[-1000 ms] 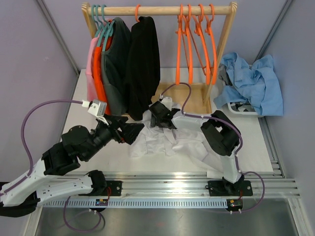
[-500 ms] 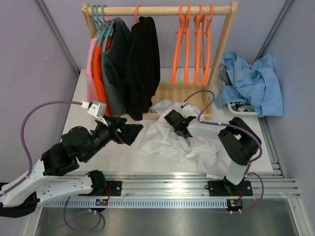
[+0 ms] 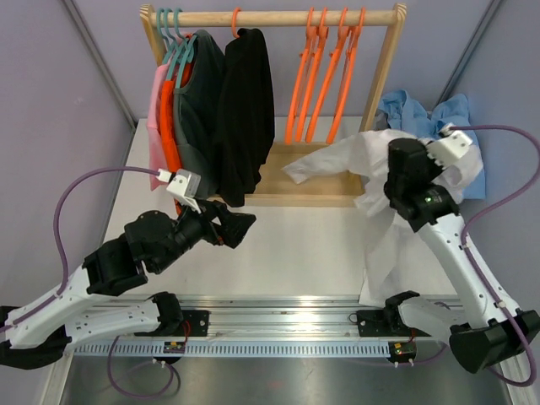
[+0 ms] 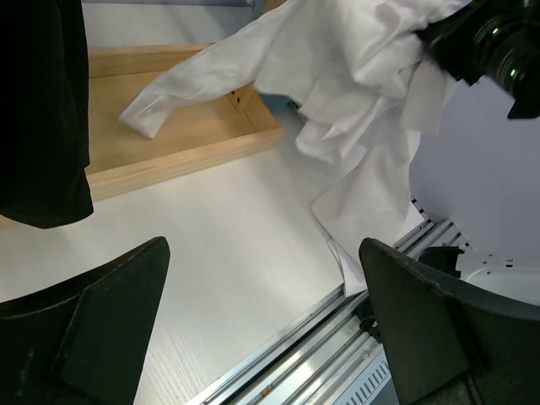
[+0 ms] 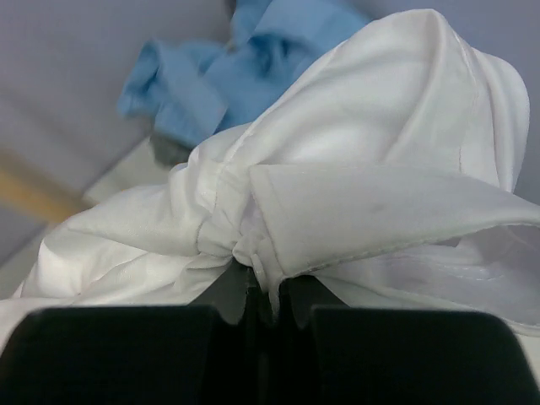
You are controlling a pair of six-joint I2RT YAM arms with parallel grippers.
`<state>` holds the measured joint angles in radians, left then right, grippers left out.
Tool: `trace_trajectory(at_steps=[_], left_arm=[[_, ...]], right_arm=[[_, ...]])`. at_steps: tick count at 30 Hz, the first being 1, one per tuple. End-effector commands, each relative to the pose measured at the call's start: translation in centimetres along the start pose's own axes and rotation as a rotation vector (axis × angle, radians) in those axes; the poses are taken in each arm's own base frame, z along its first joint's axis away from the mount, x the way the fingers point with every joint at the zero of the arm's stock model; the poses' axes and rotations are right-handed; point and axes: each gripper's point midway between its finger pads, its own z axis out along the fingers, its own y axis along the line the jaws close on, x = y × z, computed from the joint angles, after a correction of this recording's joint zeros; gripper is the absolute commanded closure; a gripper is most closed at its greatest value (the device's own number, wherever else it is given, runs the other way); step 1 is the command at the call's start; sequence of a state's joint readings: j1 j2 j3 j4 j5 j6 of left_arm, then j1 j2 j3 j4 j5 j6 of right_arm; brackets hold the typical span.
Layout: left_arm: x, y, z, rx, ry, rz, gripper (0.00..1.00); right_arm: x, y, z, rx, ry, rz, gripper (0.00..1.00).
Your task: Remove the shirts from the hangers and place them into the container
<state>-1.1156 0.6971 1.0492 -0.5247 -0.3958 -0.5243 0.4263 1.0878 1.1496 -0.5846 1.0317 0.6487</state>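
White tabletop [image 3: 287, 253] fills the overhead view, with a wooden rack [image 3: 270, 17] at its far edge. A pink shirt [image 3: 155, 126], orange shirt [image 3: 171, 126], dark grey shirt [image 3: 198, 110] and black shirt [image 3: 245, 110] hang at the rail's left; bare orange hangers [image 3: 325, 76] hang to the right. The right gripper [image 3: 398, 177] is clenched on the white shirt [image 3: 380, 228], lifted beside the heaped light blue shirts [image 3: 405, 105], its tail touching the table. The left gripper [image 3: 240, 228] hovers released near the black shirt.

From the left wrist, the wide-spread fingers [image 4: 110, 312] frame bare table, and one white sleeve trails over the rack's tray base [image 4: 186, 139].

From the right wrist, the collar is bunched between the closed jaws.
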Motion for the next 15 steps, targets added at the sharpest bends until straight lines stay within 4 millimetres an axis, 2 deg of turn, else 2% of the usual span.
trace_trajectory(at_steps=[1, 2, 4, 6, 7, 8, 9, 10, 11, 12, 14, 15], left_arm=[[-2.6, -1.7, -0.6, 0.060, -0.059, -0.026, 0.01], [-2.6, -1.7, -0.6, 0.060, -0.058, -0.028, 0.01], [-2.8, -1.8, -0.7, 0.065, -0.061, -0.031, 0.01], [-2.9, -1.9, -0.8, 0.070, -0.061, -0.029, 0.01], [-3.0, -1.9, -0.9, 0.071, -0.062, -0.028, 0.01], [-3.1, -1.8, -1.0, 0.067, -0.064, -0.028, 0.01], [-3.2, -1.8, -1.2, 0.068, -0.067, -0.029, 0.01], [-3.3, -1.7, -1.4, 0.067, -0.072, -0.033, 0.01], [-3.3, -1.7, -1.5, 0.067, -0.072, -0.034, 0.01], [-3.3, -1.6, -1.7, 0.068, -0.073, -0.038, 0.01], [-3.6, -1.5, -2.1, 0.070, -0.084, -0.050, 0.01], [-3.6, -1.2, -2.3, 0.056, -0.085, -0.051, 0.01]], right_arm=[[-7.9, -2.8, 2.2, 0.151, -0.185, 0.053, 1.00], [-10.1, -2.7, 2.2, 0.154, -0.210, 0.091, 1.00], [-11.9, -2.9, 4.1, 0.183, -0.227, 0.114, 1.00], [-13.7, -1.3, 6.2, 0.152, -0.236, 0.113, 1.00], [-14.5, -2.1, 7.5, 0.187, -0.232, 0.118, 1.00], [-17.2, -1.4, 7.6, 0.171, -0.265, 0.173, 1.00], [-16.5, 0.1, 9.7, 0.156, -0.240, 0.162, 1.00], [-17.9, -0.2, 11.5, 0.142, -0.255, 0.186, 1.00], [-19.5, 1.1, 13.0, 0.121, -0.272, 0.223, 1.00], [-20.3, 1.9, 13.9, 0.090, -0.275, 0.237, 1.00], [-23.9, 3.6, 15.7, 0.041, -0.346, 0.267, 1.00], [-24.9, 4.2, 16.2, 0.022, -0.368, 0.275, 1.00]])
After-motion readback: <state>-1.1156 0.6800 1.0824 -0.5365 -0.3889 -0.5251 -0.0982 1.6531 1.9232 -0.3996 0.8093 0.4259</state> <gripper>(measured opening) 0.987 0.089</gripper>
